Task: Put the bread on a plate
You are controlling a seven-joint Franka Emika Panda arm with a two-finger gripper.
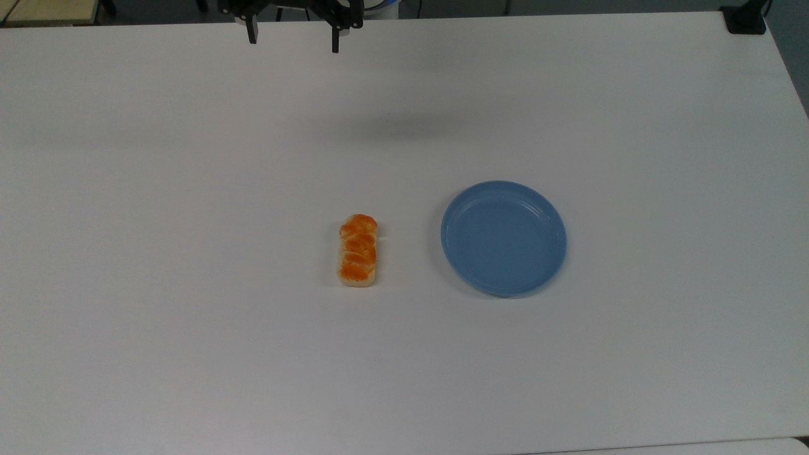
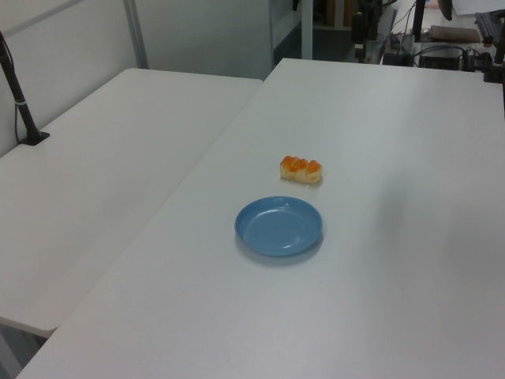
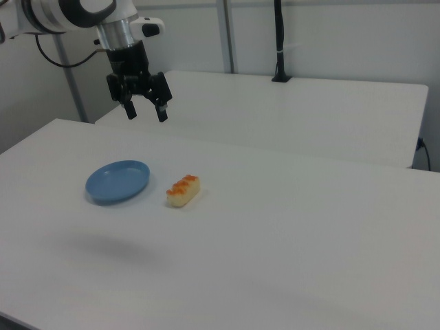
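We see the table [image 1: 189,354] bare but for the plate [image 1: 504,238] and, just beside it on the top view's left and apart from its rim, the bread [image 1: 358,251]. A descent off-centre could nudge that small roll sideways — it looks light. The gripper [image 3: 146,112] hangs high and well back from the plate, jaws spread, holding nothing.

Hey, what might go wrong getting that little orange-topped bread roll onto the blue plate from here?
1. The open end effector hangs high, well away from the small orange-topped bread roll; a slightly off descent could nudge it instead of straddling it.
2. The round light-blue plastic plate lies loose on the smooth white table, so a low placement might push it.
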